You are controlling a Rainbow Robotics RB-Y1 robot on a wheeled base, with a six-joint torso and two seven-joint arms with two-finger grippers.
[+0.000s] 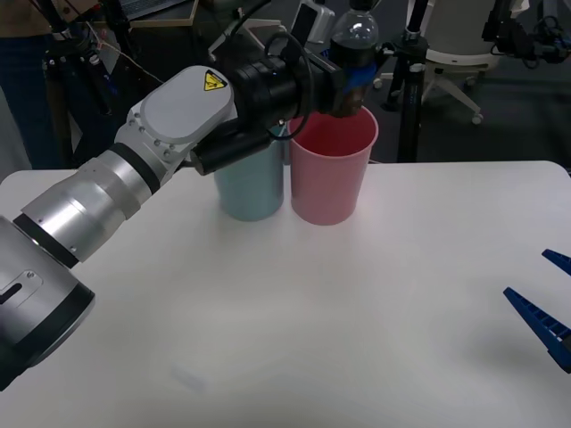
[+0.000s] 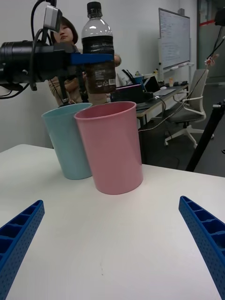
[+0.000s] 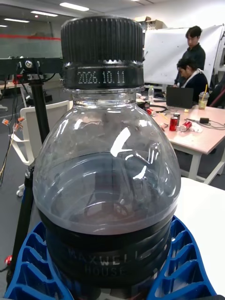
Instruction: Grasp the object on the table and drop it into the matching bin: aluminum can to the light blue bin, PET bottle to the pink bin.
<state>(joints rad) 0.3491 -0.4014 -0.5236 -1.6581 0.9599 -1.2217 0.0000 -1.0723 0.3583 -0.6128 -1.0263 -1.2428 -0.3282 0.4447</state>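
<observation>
The left gripper (image 1: pixel 355 89) gripped the PET bottle (image 1: pixel 355 37) upright above the pink bin (image 1: pixel 332 169), while the right gripper (image 1: pixel 546 301) gaped wide nearby.

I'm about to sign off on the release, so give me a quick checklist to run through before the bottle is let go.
1. Grip: the left gripper is shut on the bottle, blue fingers on both sides of it. Ok.
2. Bottle upright, cap on top. Ok.
3. Right bin: the bottle hangs over the pink bin, not the light blue bin beside it. Ok.
4. Centred over the opening: in the front view it sits towards the far rim; exact alignment, cannot tell.
5. Height: the bottle's base is above the pink rim in the right wrist view. Ok.
6. The right gripper is open, low over the table and well away from the bins. Ok.
</observation>
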